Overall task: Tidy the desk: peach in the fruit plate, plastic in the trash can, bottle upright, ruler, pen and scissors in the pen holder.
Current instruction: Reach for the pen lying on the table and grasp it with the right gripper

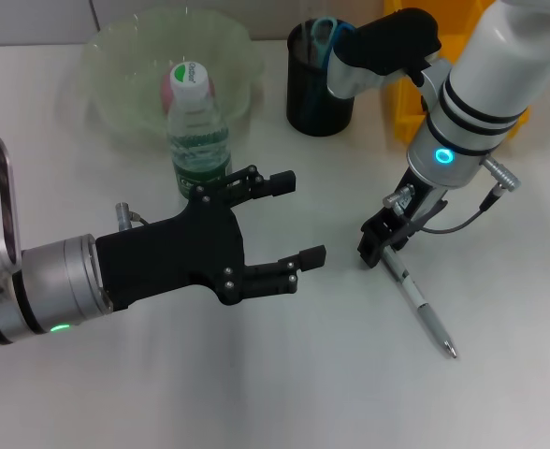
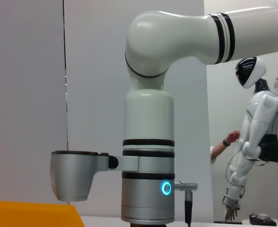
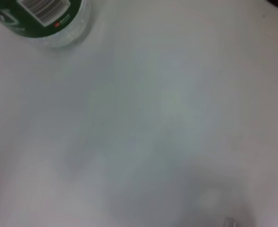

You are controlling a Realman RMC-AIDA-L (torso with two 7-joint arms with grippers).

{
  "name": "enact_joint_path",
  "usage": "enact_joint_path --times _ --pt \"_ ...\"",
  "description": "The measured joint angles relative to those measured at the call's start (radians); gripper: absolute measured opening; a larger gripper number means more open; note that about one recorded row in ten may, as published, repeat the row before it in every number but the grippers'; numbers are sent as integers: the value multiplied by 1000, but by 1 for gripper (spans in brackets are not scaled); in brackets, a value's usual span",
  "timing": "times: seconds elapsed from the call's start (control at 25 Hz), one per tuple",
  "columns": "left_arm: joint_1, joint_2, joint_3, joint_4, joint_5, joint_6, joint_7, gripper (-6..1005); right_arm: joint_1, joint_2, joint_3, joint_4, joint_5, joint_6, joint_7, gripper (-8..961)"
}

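Observation:
The bottle [image 1: 198, 140] stands upright with a green label and a white cap, just in front of the pale green fruit plate [image 1: 125, 56]. The pink peach [image 1: 169, 89] lies in the plate. The black pen holder [image 1: 314, 94] holds the blue-handled scissors [image 1: 324, 31]. The pen [image 1: 423, 309] lies slanted on the white desk. My right gripper [image 1: 382, 246] points down, shut on the pen's upper end. My left gripper [image 1: 298, 220] hovers open beside the bottle, holding nothing. Ruler and plastic are out of view. The bottle's base [image 3: 44, 19] shows in the right wrist view.
A yellow container [image 1: 398, 103] stands behind my right arm, mostly hidden by it. Its corner [image 2: 30, 213] and the right arm [image 2: 148, 142] show in the left wrist view. The white desk [image 1: 284, 374] spreads in front of both grippers.

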Motion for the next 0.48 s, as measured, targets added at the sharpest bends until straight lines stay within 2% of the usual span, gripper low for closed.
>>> enact_joint_path --times 0.48 --pt "-1 0 -1 0 0 -1 10 830 1 0 -3 -3 -4 -7 0 399"
